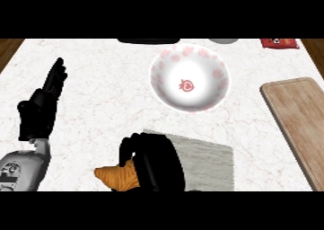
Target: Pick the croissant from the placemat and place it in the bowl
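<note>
Nearest the lower edge, the right hand (154, 164) is down over the grey placemat (207, 164), fingers curled round the croissant (114, 177); only the pastry's orange-brown left end shows, jutting out beside the fingers at the mat's near-left corner, the rest hidden under the black hand. Judged step: grasp stage of the pick, not yet carried. Whether the croissant is clear of the mat cannot be told. The left hand (45, 105) rests at the left side, fingers straight and together, pointing up, holding nothing. Beyond the right fingers, up and slightly to their right, sits the white bowl (189, 77) with pink petal marks and a red motif in its centre, well apart from the hand and with nothing in it. A wooden cutting board (300, 121) lies further right. Next move calls for lifting, travelling forward past the mat's far edge to above the bowl, then uncurling.
</note>
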Controlling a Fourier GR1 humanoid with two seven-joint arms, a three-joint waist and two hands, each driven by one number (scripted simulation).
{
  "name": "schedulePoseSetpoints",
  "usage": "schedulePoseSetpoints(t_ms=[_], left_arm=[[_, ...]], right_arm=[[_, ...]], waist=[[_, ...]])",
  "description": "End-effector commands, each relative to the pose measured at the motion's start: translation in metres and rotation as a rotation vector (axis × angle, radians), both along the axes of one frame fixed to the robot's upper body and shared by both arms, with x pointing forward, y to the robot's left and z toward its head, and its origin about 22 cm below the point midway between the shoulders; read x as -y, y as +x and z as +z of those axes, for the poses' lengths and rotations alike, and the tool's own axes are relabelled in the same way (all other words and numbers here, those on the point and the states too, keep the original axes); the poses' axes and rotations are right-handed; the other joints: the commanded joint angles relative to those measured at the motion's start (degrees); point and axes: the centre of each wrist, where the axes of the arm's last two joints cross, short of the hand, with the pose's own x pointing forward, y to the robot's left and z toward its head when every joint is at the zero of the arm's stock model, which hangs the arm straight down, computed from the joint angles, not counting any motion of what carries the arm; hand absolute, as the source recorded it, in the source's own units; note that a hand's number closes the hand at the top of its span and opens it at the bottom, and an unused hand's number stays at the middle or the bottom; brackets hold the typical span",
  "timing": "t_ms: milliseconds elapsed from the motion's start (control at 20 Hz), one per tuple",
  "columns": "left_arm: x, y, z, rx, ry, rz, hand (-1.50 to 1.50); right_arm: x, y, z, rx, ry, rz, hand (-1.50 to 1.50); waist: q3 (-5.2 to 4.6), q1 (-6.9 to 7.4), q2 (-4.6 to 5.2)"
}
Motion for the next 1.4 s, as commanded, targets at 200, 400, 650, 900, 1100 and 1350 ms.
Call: schedulePoseSetpoints(t_ms=[200, 400, 650, 900, 1100, 1350], left_arm=[[0.009, 0.001, 0.011, 0.006, -0.015, -0.034, 0.00], [0.013, 0.002, 0.003, 0.012, -0.004, -0.023, 0.00], [0.003, -0.004, -0.012, -0.002, -0.003, 0.004, 0.00], [-0.015, -0.008, 0.008, 0.010, 0.009, 0.018, 0.00], [-0.006, 0.001, -0.010, 0.008, -0.008, 0.020, 0.00], [-0.004, 0.003, 0.012, 0.018, 0.002, 0.016, 0.00]], right_arm=[[-0.027, 0.026, 0.041, 0.043, 0.134, -0.284, 1.50], [-0.031, 0.058, 0.070, 0.089, 0.174, -0.333, 1.50], [-0.026, 0.091, 0.052, 0.170, 0.184, -0.409, 1.50], [0.008, 0.139, 0.025, 0.223, 0.139, -0.467, 1.50], [0.039, 0.172, 0.013, 0.279, 0.057, -0.536, 1.50], [0.072, 0.200, -0.009, 0.298, -0.113, -0.608, 1.50]], waist=[[0.05, 1.19, 0.77], [0.07, 0.52, 1.02], [0.10, -0.47, 1.06], [0.15, -0.69, 1.09], [0.13, -0.84, 1.41], [0.17, -0.49, 1.26]])
